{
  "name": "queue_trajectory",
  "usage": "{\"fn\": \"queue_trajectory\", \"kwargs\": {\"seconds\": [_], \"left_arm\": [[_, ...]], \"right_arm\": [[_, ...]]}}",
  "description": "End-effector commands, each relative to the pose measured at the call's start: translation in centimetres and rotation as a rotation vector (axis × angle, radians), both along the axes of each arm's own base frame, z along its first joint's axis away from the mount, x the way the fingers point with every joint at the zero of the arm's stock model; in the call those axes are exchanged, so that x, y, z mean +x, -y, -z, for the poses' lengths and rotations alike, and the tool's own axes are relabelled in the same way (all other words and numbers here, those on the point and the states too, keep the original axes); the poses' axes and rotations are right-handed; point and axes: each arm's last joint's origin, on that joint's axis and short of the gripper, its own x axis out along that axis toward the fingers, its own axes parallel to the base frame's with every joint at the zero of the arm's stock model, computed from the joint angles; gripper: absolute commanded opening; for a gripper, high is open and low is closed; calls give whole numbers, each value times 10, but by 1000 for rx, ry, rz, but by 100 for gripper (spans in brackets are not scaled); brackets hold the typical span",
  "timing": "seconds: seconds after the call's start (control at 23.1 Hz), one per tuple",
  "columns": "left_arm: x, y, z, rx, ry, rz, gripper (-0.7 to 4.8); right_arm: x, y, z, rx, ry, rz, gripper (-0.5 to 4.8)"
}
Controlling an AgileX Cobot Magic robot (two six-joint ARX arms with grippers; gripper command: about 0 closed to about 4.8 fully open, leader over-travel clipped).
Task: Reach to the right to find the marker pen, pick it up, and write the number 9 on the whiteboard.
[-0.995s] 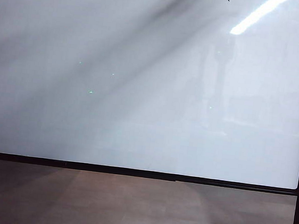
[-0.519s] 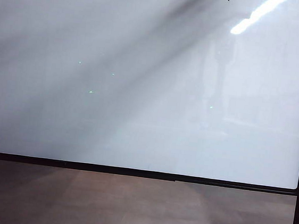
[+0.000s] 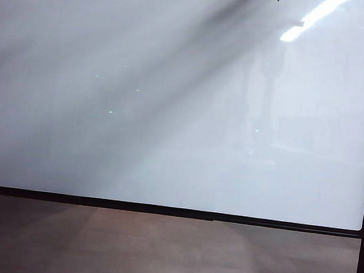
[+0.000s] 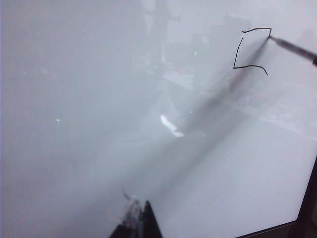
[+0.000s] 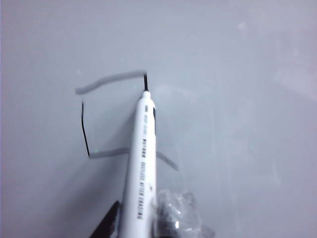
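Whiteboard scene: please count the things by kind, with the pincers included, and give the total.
Whiteboard: 1
Marker pen, its tip on the board: 1
Number 9, drawn in part only: 1
Pincers: 2, the right pincer shut on the marker pen, the left pincer apart from the writing
Total: 5

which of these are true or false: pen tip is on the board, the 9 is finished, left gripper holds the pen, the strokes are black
1. The marker pen tip is at the whiteboard. True.
2. The number 9 is finished. False: only an open, three-sided outline is drawn.
3. The left gripper holds the pen. False: the right gripper is shut on it; the left hangs apart over bare board.
4. The strokes are black. True.
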Motion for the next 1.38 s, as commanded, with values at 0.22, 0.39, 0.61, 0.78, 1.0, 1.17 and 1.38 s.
{"fn": "queue_trajectory", "kwargs": {"seconds": [0.22, 0.39, 0.61, 0.78, 1.0, 1.17, 1.38], "left_arm": [[-1, 0, -3, -12, 14, 4, -5], [-1, 0, -3, -12, 14, 4, -5], [-1, 0, -3, -12, 14, 4, -5], [-1, 0, -3, -12, 14, 4, -5], [-1, 0, -3, -12, 14, 4, -5], [-1, 0, -3, -12, 15, 4, -5], [-1, 0, -3, -12, 15, 4, -5]], "right_arm": [[2, 0, 23, 4, -69, 4, -6], [3, -1, 35, -3, -105, 3, -6], [3, -1, 50, 2, -139, 3, -6], [3, -1, 58, 6, -150, 4, -6], [5, -1, 62, 0, -167, 5, -6], [8, -2, 66, 0, -181, 5, -6], [8, -3, 73, 1, -198, 4, -6]]}}
